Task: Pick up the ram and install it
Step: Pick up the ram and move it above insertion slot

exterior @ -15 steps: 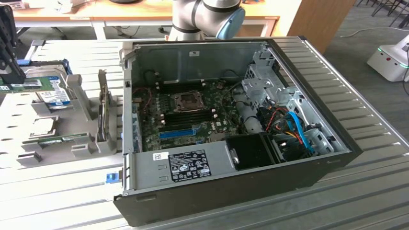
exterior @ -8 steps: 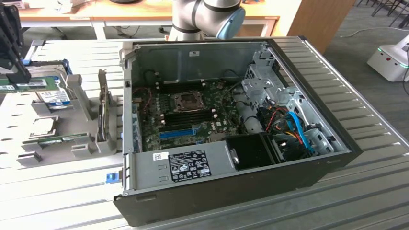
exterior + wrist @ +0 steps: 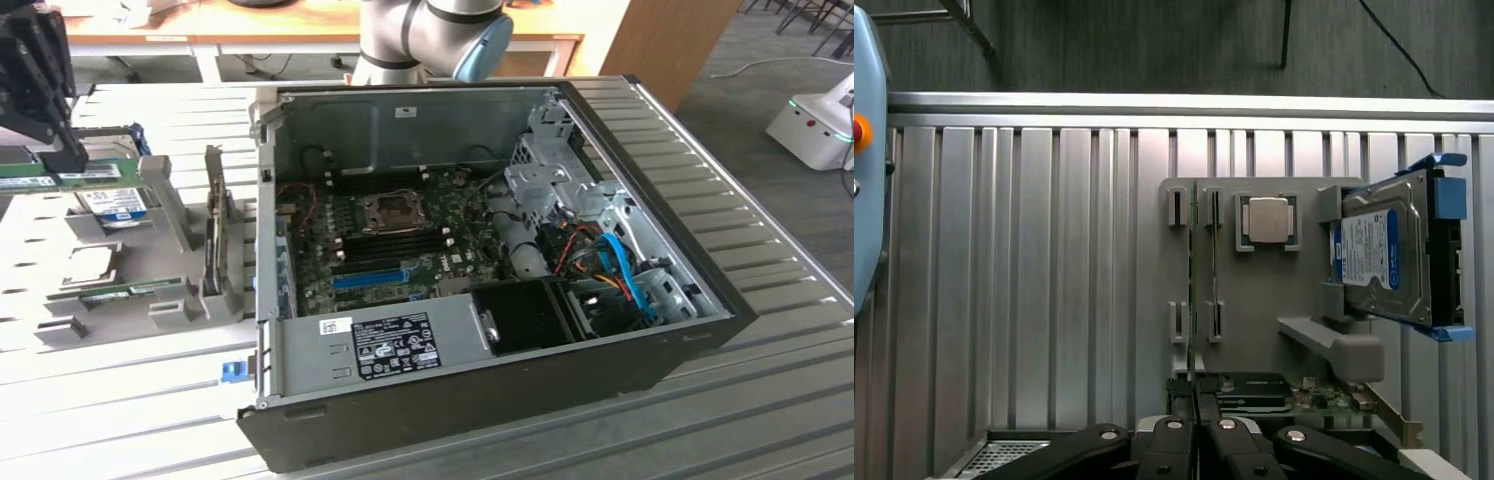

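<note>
Ram point(image 3: 1194, 280) gripped by pincer point(image 3: 1195, 410) over gray tray point(image 3: 1254, 300); HDD point(image 3: 1379, 255), CPU point(image 3: 1268, 220) nearby.

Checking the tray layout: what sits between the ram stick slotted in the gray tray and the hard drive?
A square processor chip, seated on the gray tray; the wrist view shows it.

You find the parts holder point(image 3: 34, 290) on the tabletop point(image 3: 787, 390), to the exterior view's left of the computer case point(image 3: 561, 395).
</note>
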